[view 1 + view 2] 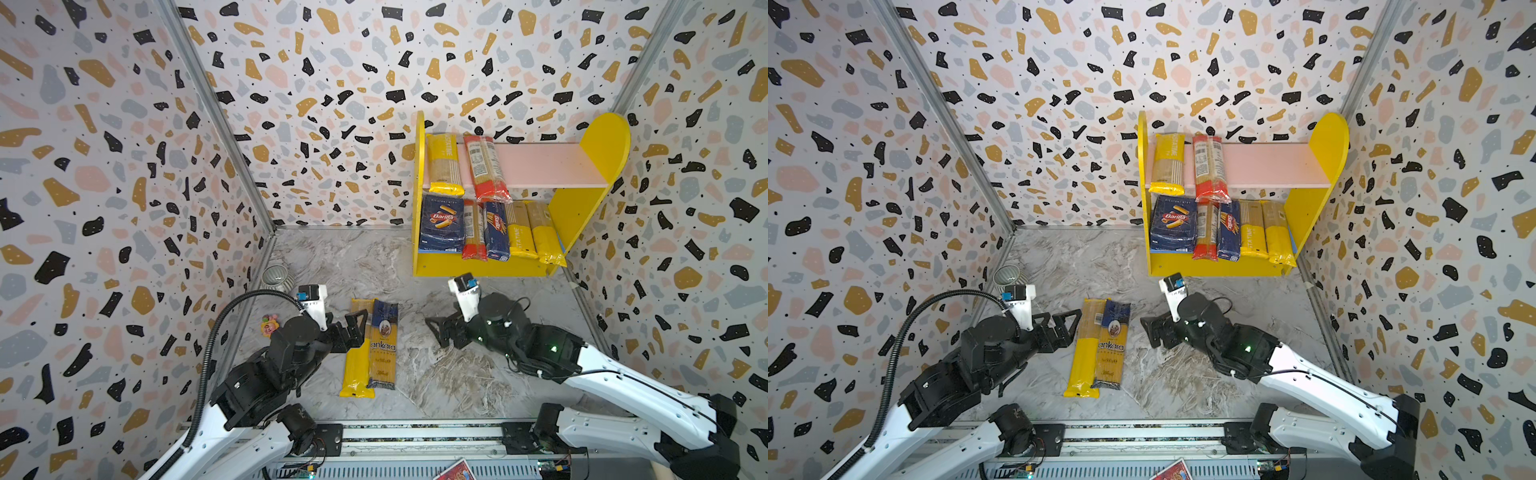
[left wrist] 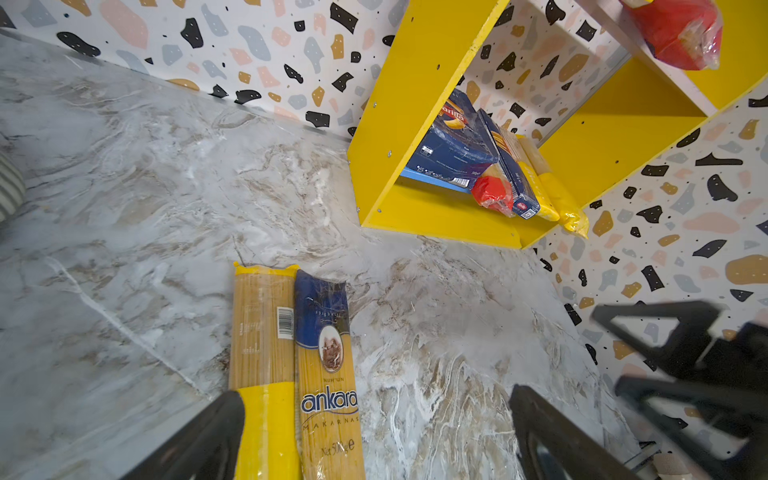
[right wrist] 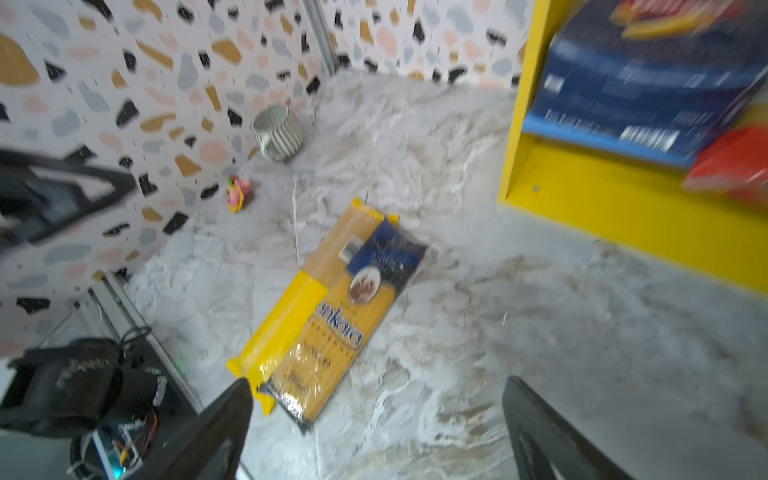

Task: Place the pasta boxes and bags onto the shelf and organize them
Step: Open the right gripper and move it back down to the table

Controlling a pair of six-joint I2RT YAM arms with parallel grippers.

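As I scan the tabletop (image 1: 332, 257), the shelf (image 1: 478, 266) holds the rigatoni box (image 1: 441, 224), spaghetti box (image 1: 496, 232) and five bags (image 1: 486, 166); a yellow-ended bag (image 1: 356, 365) and the ankara bag (image 1: 383, 345) lie touching before it; left gripper (image 1: 355, 330), right gripper (image 1: 437, 332): fingers wide, empty.

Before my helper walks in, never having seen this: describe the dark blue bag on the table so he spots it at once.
Find the yellow shelf at the back right, then the marble table before it. Two long bags lie there side by side: the dark blue bag is the right one, marked "ankara", unlike its yellow-ended neighbour.
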